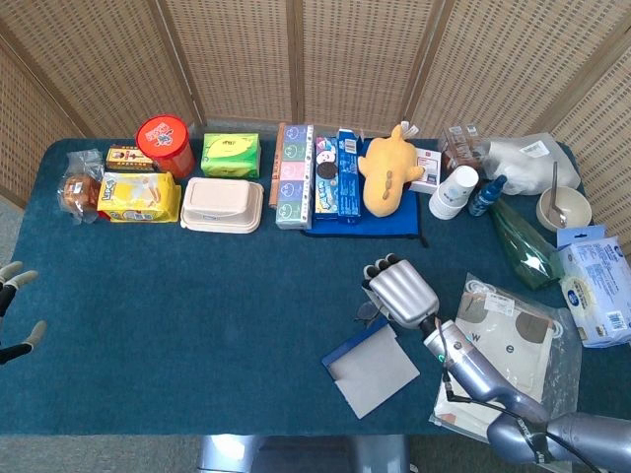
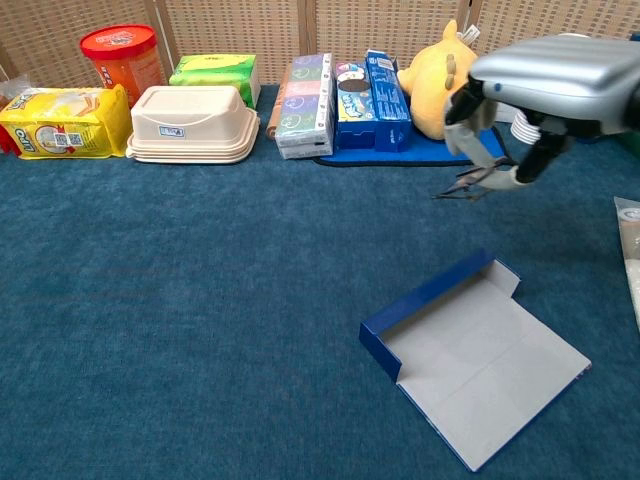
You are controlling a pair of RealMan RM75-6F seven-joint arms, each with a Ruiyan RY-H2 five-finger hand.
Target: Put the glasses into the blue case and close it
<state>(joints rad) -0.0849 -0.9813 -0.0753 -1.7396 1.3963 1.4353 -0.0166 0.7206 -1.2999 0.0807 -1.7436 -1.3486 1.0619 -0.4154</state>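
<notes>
My right hand [image 1: 402, 291] [image 2: 540, 90] holds the thin dark-framed glasses [image 2: 465, 185] [image 1: 367, 313] pinched in its fingers, lifted off the cloth. The blue case [image 2: 480, 365] [image 1: 370, 370] lies open and flat on the table, grey inside, with low blue walls on its left side. In the chest view the glasses hang above and behind the case's far edge, apart from it. My left hand [image 1: 15, 315] shows only as fingertips at the left edge of the head view, spread apart, holding nothing.
Along the back stand a red canister [image 2: 122, 55], a yellow packet [image 2: 60, 120], a beige lunch box [image 2: 190, 122], tissue packs [image 2: 303, 105], a yellow plush [image 2: 435, 75] and paper cups [image 1: 454, 190]. Plastic bags [image 1: 508, 340] lie right of the case.
</notes>
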